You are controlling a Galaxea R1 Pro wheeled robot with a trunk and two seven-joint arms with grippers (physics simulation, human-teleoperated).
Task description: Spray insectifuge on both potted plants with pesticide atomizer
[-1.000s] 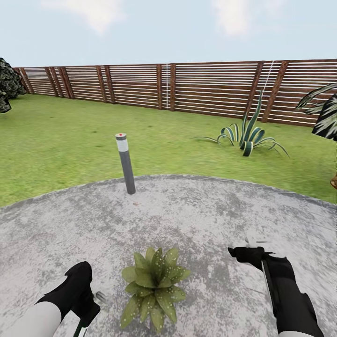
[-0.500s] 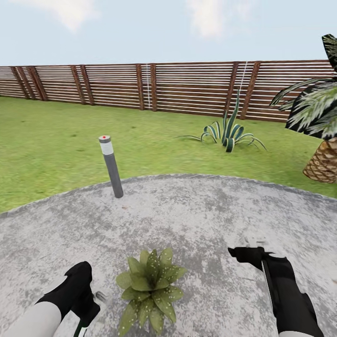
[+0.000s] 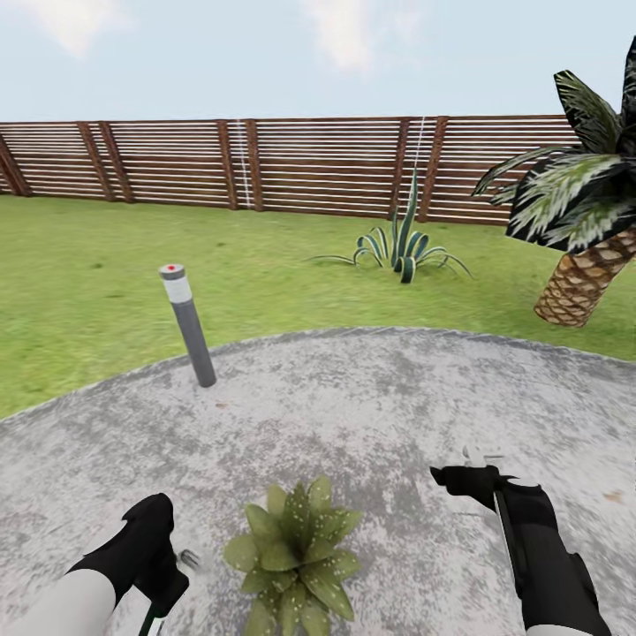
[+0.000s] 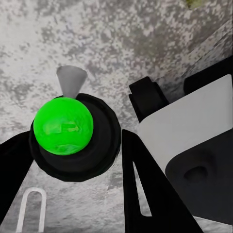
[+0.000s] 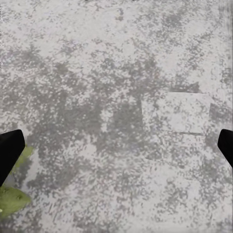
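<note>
One potted plant (image 3: 296,556), a low rosette of green leaves dotted with whitish insectifuge specks, sits on the paving at the bottom centre of the head view; a leaf tip (image 5: 12,199) shows in the right wrist view. My left gripper (image 3: 168,570) hangs just left of it, shut on the pesticide atomizer (image 4: 73,131), seen as a black round head with a bright green ball and a grey cone nozzle. To the plant's right my right gripper (image 3: 468,473) is open over bare paving, its fingertips (image 5: 9,150) wide apart.
The round grey patio (image 3: 380,397) ends in green lawn (image 3: 88,265) ahead. A grey bollard lamp (image 3: 187,325) stands at the patio's left edge. A striped agave (image 3: 402,247) and a palm (image 3: 579,230) grow before the slatted wooden fence (image 3: 309,163).
The camera has turned to the right: lamp, agave and fence slid left in the picture and the palm came into view. Both arms keep their places in the picture.
</note>
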